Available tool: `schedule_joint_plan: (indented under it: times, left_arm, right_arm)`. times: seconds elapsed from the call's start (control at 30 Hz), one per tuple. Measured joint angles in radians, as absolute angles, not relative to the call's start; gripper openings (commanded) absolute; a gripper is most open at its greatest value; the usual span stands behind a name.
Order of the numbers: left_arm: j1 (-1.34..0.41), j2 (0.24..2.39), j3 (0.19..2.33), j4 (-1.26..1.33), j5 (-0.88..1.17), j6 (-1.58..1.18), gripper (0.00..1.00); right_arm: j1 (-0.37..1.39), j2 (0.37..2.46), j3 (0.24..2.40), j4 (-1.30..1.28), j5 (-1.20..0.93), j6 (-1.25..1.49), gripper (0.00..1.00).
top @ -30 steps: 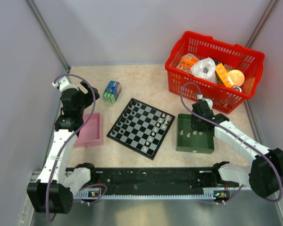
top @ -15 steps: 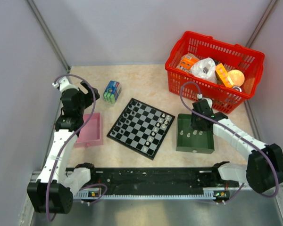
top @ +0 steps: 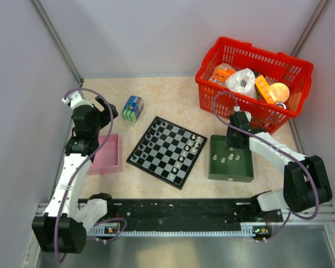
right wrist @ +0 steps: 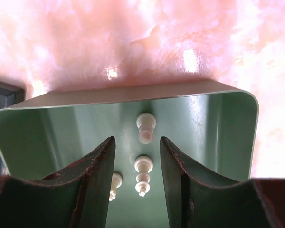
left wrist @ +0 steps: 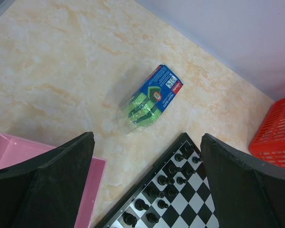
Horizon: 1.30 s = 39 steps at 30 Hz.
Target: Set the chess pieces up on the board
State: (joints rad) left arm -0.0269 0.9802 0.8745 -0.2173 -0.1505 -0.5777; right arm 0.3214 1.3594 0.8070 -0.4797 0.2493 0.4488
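Note:
The board (top: pixel 167 151) lies mid-table, with dark chess pieces (top: pixel 151 139) along its left side and pale ones (top: pixel 192 146) along its right. My right gripper (top: pixel 235 139) hangs over the far end of the green tray (top: pixel 243 170). In the right wrist view this gripper (right wrist: pixel 137 142) is open. A pale piece (right wrist: pixel 143 175) lies between its fingers, touched by neither. A second pale piece (right wrist: pixel 146 127) lies just beyond it and a third (right wrist: pixel 115 185) is half hidden by the left finger. My left gripper (left wrist: pixel 147 137) is wide open and empty, high above the table left of the board.
A pink tray (top: pixel 109 153) sits left of the board, under my left arm. A green-and-blue packet (top: pixel 133 109) lies behind the board. A red basket (top: pixel 251 84) full of items stands at the back right, close behind the green tray.
My right gripper has shifted a little toward the far end of the green tray, and that arm's elbow has swung inward. The left arm has not moved.

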Motion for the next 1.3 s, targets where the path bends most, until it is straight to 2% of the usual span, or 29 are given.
schedule_joint_plan:
  times: [0.93, 1.3]
  left_arm:
    - [-0.027, 0.98, 0.875, -0.217, -0.15, -0.578, 0.99]
    - [-0.027, 0.98, 0.875, -0.217, -0.15, -0.578, 0.99]
  right_arm:
    - [0.304, 1.419, 0.809, -0.454, 0.219, 0.384, 0.27]
    - [0.304, 1.425, 0.819, -0.462, 0.219, 0.37, 0.13]
